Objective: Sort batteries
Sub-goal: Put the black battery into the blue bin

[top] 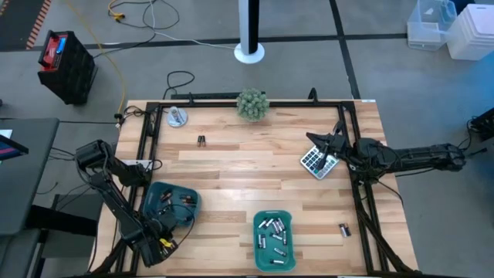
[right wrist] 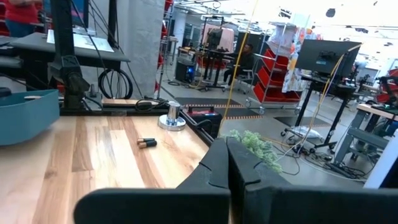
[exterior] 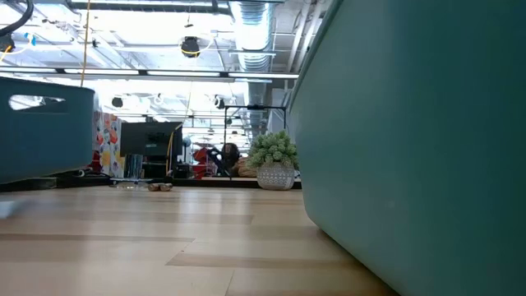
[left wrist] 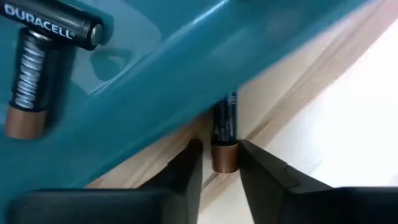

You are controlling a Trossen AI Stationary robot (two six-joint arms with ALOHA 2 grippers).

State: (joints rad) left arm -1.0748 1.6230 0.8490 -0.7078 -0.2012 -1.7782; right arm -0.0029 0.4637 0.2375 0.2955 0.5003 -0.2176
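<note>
Your left gripper [left wrist: 219,163] sits low at the bench's [top: 247,154] near-left corner, its fingers [left wrist: 186,171] apart around the coppery end of a dark battery [left wrist: 224,134] lying on the wood just beside the left tray [top: 170,202] — dark cells rest inside that tray. A pair [top: 201,140] lies loose toward the bench's far-left corner. The middle tray [top: 273,240] holds silvery cells. Your right gripper [top: 318,140] hovers over the calculator [top: 318,162], fingers [right wrist: 214,165] closed on nothing — two more cells lie near the right edge.
</note>
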